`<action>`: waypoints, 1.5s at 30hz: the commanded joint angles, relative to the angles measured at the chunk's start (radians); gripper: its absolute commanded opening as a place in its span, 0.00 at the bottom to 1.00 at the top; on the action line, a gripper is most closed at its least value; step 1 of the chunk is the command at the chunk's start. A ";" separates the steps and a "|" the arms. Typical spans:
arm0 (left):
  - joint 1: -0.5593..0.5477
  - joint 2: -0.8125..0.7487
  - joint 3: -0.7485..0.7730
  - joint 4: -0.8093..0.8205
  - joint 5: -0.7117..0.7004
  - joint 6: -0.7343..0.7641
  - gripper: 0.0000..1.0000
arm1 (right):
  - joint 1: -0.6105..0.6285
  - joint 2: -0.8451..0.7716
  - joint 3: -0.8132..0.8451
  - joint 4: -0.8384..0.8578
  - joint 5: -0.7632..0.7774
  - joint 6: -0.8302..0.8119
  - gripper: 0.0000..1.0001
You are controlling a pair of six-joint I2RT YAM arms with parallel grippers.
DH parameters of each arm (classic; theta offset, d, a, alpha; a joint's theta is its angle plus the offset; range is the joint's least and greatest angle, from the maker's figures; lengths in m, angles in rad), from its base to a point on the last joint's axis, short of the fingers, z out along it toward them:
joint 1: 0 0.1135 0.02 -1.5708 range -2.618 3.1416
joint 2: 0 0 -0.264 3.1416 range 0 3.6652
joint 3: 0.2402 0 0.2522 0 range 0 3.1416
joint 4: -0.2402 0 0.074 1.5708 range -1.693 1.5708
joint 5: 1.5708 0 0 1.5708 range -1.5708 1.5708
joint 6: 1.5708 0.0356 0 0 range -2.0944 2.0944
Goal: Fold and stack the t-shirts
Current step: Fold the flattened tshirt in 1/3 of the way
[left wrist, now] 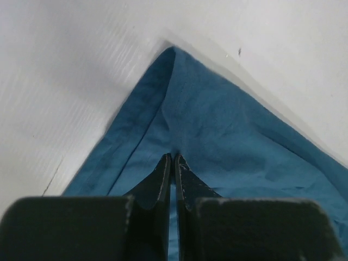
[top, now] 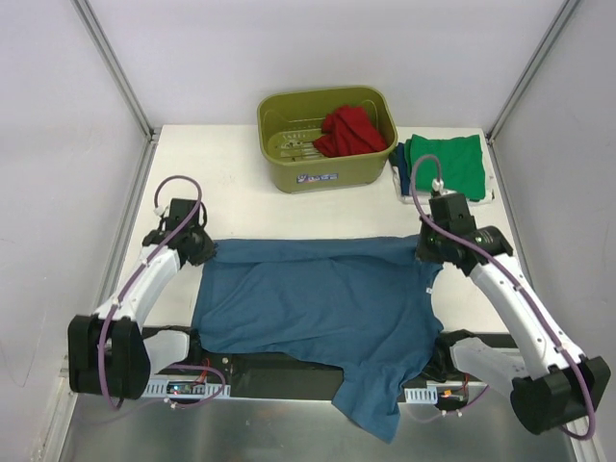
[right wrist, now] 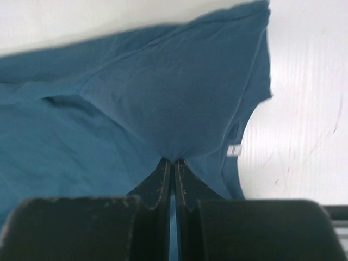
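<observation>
Overhead, the white-and-black left arm (top: 144, 279) reaches from its base at the near left edge forward and slightly inward, putting the left gripper (top: 204, 248) at the far left corner of a wide teal-blue cloth t-shirt (top: 327, 308). The shirt lies spread and wrinkled across the middle of the white table (top: 241, 192), and one end hangs over the near edge. Only the left wrist view shows the grip up close: the two black fingers are pressed together, pinching a fold of teal cloth, with the corner pointing away beyond them. Farther back, seen only from above, an olive-green plastic tub (top: 327, 175) holds a crumpled red cloth t-shirt (top: 348, 130). Just to its right, a folded bright green cloth t-shirt (top: 448, 164) lies flat. The right arm (top: 510, 289) mirrors the left, angled forward and inward to the far right corner. The right wrist view shows the right gripper (right wrist: 173, 162) clamped on puckered teal cloth, with a small white label nearby.
</observation>
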 commanded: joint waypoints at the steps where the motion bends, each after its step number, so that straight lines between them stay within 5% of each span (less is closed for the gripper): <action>1: 0.011 -0.136 -0.098 -0.021 0.036 -0.071 0.00 | 0.032 -0.124 -0.064 -0.141 -0.023 0.084 0.03; 11: 0.011 -0.186 -0.050 -0.204 -0.164 -0.104 0.00 | 0.044 -0.284 -0.080 -0.419 0.037 0.107 0.06; 18: 0.011 -0.157 -0.068 -0.221 -0.162 -0.122 0.01 | 0.044 -0.301 -0.236 -0.363 -0.109 0.130 0.13; 21: 0.011 -0.157 -0.074 -0.222 -0.159 -0.124 0.10 | 0.044 -0.310 -0.285 -0.347 -0.132 0.170 0.18; 24: 0.011 -0.167 -0.074 -0.227 -0.165 -0.127 0.34 | 0.044 -0.333 -0.298 -0.358 -0.132 0.191 0.31; 25: 0.011 -0.172 -0.073 -0.228 -0.159 -0.130 0.51 | 0.044 -0.340 -0.285 -0.359 -0.132 0.191 0.59; 27: 0.011 -0.190 -0.062 -0.230 -0.145 -0.128 0.72 | 0.044 -0.351 -0.261 -0.358 -0.132 0.173 0.99; 28: 0.011 -0.196 -0.056 -0.228 -0.130 -0.125 0.87 | 0.044 -0.351 -0.230 -0.356 -0.128 0.165 0.97; 30: 0.011 -0.221 -0.036 -0.228 -0.110 -0.116 0.99 | 0.044 -0.333 -0.200 -0.337 -0.102 0.149 0.97; 38: -0.018 -0.116 0.021 -0.082 0.196 -0.038 0.99 | 0.044 -0.163 -0.173 0.003 -0.097 0.104 0.97; 45: -0.064 0.168 0.073 0.012 0.240 -0.004 0.99 | 0.043 0.061 -0.196 0.179 -0.028 0.106 0.97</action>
